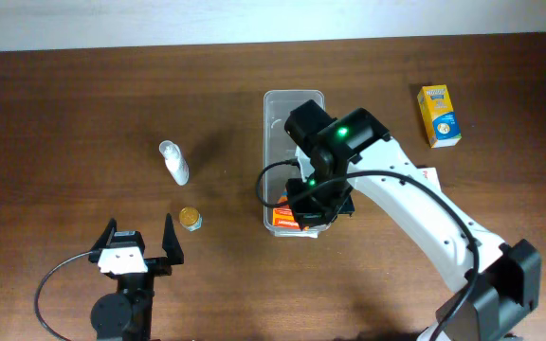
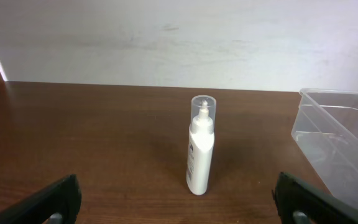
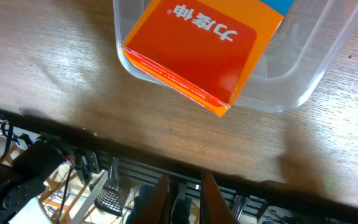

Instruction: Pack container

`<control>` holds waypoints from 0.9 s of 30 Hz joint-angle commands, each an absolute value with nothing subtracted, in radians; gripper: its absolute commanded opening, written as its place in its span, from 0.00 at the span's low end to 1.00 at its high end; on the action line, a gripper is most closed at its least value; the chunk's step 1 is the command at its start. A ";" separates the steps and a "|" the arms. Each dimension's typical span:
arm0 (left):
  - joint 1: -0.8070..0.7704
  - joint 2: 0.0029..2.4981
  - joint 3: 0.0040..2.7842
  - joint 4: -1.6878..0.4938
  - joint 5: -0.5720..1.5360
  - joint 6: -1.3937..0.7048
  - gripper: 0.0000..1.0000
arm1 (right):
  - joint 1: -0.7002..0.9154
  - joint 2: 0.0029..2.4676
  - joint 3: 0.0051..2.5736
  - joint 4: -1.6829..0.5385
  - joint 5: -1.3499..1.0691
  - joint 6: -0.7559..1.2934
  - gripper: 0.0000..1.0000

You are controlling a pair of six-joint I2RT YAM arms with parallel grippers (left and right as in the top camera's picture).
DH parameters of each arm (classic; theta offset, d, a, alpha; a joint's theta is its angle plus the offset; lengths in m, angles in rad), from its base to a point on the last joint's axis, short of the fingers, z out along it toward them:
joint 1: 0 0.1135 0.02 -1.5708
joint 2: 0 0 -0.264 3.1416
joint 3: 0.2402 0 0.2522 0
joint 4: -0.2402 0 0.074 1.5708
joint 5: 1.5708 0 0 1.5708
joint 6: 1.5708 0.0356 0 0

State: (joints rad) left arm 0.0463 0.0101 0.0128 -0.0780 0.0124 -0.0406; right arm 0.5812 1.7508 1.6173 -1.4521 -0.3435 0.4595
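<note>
The container [image 1: 293, 109] sits mid-scene on the worktop [image 1: 64, 114]. An orange box [image 3: 191, 50] lies tilted at its near end, one corner over the rim. The right gripper [image 3: 184, 183] is nearly closed and empty, the left gripper [image 1: 140, 229] wide open and empty. If nudged, the box would likely slide out.

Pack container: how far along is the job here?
Done: an orange box lies in the container at its near end. In hand: nothing; the right end effector hovers over it empty, the left end effector is open. Remaining: the yellow box, white bottle and gold round object on the table.
</note>
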 commanded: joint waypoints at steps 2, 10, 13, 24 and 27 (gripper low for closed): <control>0.051 0.005 0.009 -0.080 0.027 -0.021 0.99 | 0.595 1.796 1.612 -1.438 -0.355 0.449 0.09; 0.051 0.005 0.009 -0.080 0.027 -0.022 1.00 | 0.595 1.869 1.610 -1.427 -0.355 0.402 0.09; 0.051 0.005 0.009 -0.080 0.027 -0.021 0.99 | 0.595 1.875 1.610 -1.423 -0.355 0.397 0.09; 0.051 0.005 0.009 -0.080 0.027 -0.021 0.99 | 0.595 1.922 1.610 -1.421 -0.302 0.396 0.13; 0.051 0.005 0.009 -0.080 0.027 -0.021 1.00 | 0.595 1.937 1.610 -1.419 -0.292 0.381 0.13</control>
